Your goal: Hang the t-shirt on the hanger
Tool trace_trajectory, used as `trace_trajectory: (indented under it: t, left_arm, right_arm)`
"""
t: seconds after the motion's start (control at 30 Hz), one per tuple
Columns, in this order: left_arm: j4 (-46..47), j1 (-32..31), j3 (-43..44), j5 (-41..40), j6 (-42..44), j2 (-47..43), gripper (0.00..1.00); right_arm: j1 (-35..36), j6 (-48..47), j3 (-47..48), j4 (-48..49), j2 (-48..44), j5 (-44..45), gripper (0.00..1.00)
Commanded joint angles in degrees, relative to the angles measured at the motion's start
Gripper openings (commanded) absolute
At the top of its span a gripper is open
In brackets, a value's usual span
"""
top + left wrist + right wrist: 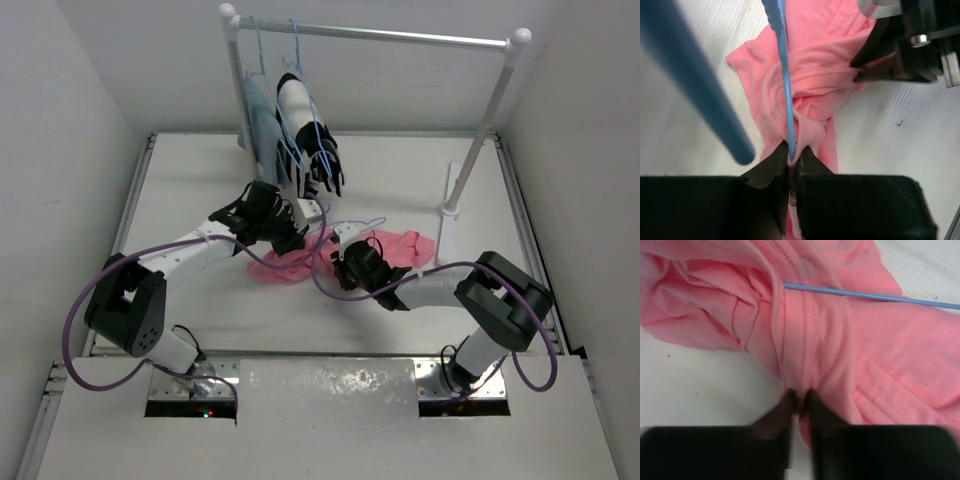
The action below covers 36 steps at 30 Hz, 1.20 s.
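Observation:
The salmon-pink t-shirt (405, 246) lies bunched on the white table between my two arms. The thin light-blue hanger (352, 224) runs through it. In the left wrist view my left gripper (791, 159) is shut on the hanger wire (785, 75) together with a fold of the t-shirt (815, 60). In the right wrist view my right gripper (801, 399) is shut on a gathered fold of the t-shirt (810, 330), just below the hanger wire (865, 295). Seen from above, the left gripper (298, 243) and the right gripper (342, 260) sit close together.
A white clothes rack (380, 34) stands at the back, with its right post and foot (452, 208) near the shirt. A pale blue-grey garment (262, 125) and a black-and-white garment (310, 135) hang at its left end. Raised edges border the table.

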Motion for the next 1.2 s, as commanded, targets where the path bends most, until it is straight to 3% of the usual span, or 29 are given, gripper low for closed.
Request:
trace_trajectory:
  t: [0.0, 0.07, 0.2, 0.27, 0.33, 0.37, 0.47, 0.53, 0.57, 0.6, 0.67, 0.77, 0.93, 1.17]
  left_arm:
    - [1.54, 0.81, 0.90, 2.02, 1.63, -0.98, 0.00]
    - [1.54, 0.89, 0.73, 2.02, 1.72, -0.98, 0.00]
    - [1.81, 0.81, 0.46, 2.55, 1.63, -0.90, 0.00]
    - [1.63, 0.81, 0.55, 2.38, 1.63, -0.90, 0.00]
    - [1.11, 0.89, 0.72, 1.76, 2.24, -0.90, 0.00]
    - [0.41, 0.81, 0.99, 1.41, 2.68, -1.07, 0.00]
    - [-0.48, 0.98, 1.08, 1.14, 3.56, -1.51, 0.00]
    - [-1.62, 1.07, 1.25, 0.44, 3.91, -2.12, 0.00]
    - [-5.71, 3.77, 2.38, 2.27, 4.44, -2.13, 0.00]
    - [-7.14, 4.66, 2.40, 3.94, 4.44, -2.13, 0.00]
    - [-10.39, 6.16, 2.83, 7.72, 13.38, -4.14, 0.00]
    - [-16.20, 6.52, 2.92, 12.73, 22.44, -6.17, 0.00]
    - [-24.97, 6.34, 4.06, 20.38, 32.45, -8.10, 0.00]
    - [-16.13, 9.67, 4.24, 19.25, 20.01, -10.83, 0.00]
  right_arm:
    - [-0.31, 0.16, -0.19, 1.80, -0.83, -3.10, 0.27]
    - [-0.22, -1.15, -0.63, 2.68, -1.45, -3.28, 0.45]
    - [-0.22, -1.07, 1.47, 1.63, 1.61, -5.55, 0.46]
    - [-0.22, -0.54, 2.18, 1.63, 3.11, -6.79, 0.44]
    - [-0.31, 1.21, 4.46, -1.08, 5.66, -5.58, 0.28]
    - [-0.39, 1.30, 5.34, -4.05, 6.10, -4.44, 0.13]
    - [-1.44, 1.48, 4.39, -6.54, 3.92, -1.96, 0.00]
    - [-2.67, 2.62, 2.71, -7.59, -1.26, -3.71, 0.00]
    - [-5.29, 3.14, 0.53, -10.04, -8.50, -6.85, 0.00]
    - [-5.32, 3.15, 0.51, -10.06, -8.57, -6.88, 0.00]
    - [-6.98, 2.97, -0.37, -11.63, -14.08, -8.98, 0.00]
    - [-13.03, 5.60, -1.33, -12.62, -16.91, -14.95, 0.00]
    - [-17.00, 9.91, -4.32, -9.27, -19.12, -20.93, 0.00]
    - [-19.82, 10.27, -8.36, -11.38, -20.26, -27.71, 0.00]
